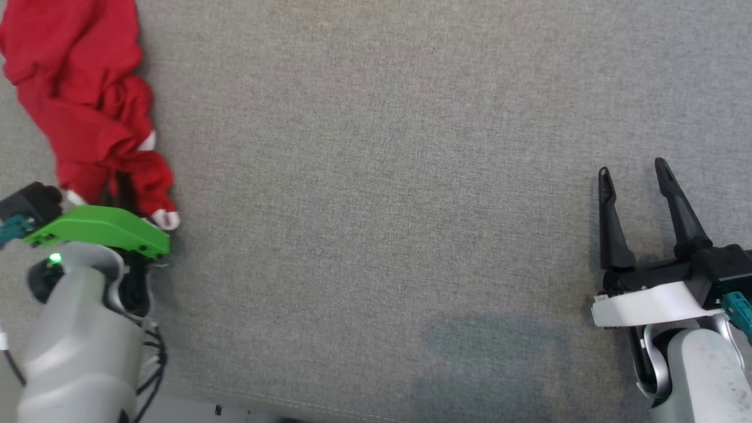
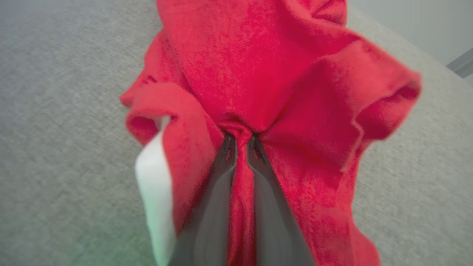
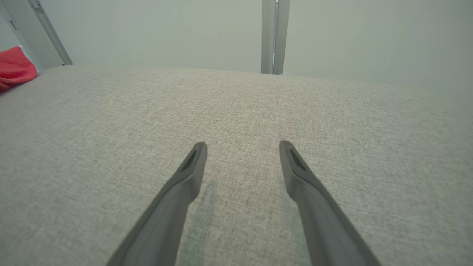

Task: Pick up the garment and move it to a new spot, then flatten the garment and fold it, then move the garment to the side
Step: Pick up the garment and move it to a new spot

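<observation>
A crumpled red garment [image 1: 82, 100] with white trim lies at the far left of the grey cloth surface. My left gripper [image 2: 241, 142] is shut on a bunched fold of the red garment [image 2: 258, 74], with cloth bunched around both fingers. In the head view its fingers are partly visible between the green wrist cover [image 1: 100, 230] and the cloth. My right gripper [image 1: 631, 170] stands open at the right, above bare surface, with nothing between its fingers [image 3: 192, 162]. A corner of the garment [image 3: 14, 68] shows far off in the right wrist view.
The grey fabric surface [image 1: 382, 176] stretches wide between the two arms. Its near edge [image 1: 264, 405] runs along the bottom of the head view. A pale wall with a metal post [image 3: 274, 37] stands beyond the far edge.
</observation>
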You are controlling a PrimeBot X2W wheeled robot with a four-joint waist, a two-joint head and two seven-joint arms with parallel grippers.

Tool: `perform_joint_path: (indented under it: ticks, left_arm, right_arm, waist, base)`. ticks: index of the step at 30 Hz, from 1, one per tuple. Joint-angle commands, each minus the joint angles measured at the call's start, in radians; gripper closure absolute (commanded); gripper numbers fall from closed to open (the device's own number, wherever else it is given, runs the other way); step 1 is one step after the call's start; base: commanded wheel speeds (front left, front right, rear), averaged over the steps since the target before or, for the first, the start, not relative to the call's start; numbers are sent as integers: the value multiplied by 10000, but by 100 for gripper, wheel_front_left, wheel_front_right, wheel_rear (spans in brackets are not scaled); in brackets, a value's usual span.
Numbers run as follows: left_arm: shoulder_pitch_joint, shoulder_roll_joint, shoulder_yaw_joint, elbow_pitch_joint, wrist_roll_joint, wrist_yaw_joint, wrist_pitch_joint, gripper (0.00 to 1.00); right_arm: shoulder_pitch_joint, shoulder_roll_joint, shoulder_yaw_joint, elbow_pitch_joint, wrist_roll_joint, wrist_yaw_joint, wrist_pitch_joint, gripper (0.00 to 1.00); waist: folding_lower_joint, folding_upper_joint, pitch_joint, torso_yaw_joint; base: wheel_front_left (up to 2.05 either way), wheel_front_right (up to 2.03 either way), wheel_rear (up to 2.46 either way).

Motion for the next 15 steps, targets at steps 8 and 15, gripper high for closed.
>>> perform_joint_path:
  ticks: [8,15]
  left_arm:
    - [901,-129,-1923,-2581,-879,-97,58,100]
    - [1180,158,-3373,-5524,-1286,-96,410,100]
  right_arm:
    - [378,199,224,353,376,-11,-25,0]
    - [633,240,516,543,1035,-11,-25,0]
  waist:
    - [-1,0,-1435,-116]
    - [-1,0,-2438,-826]
  base:
    - [0,0,0]
    - [0,0,0]
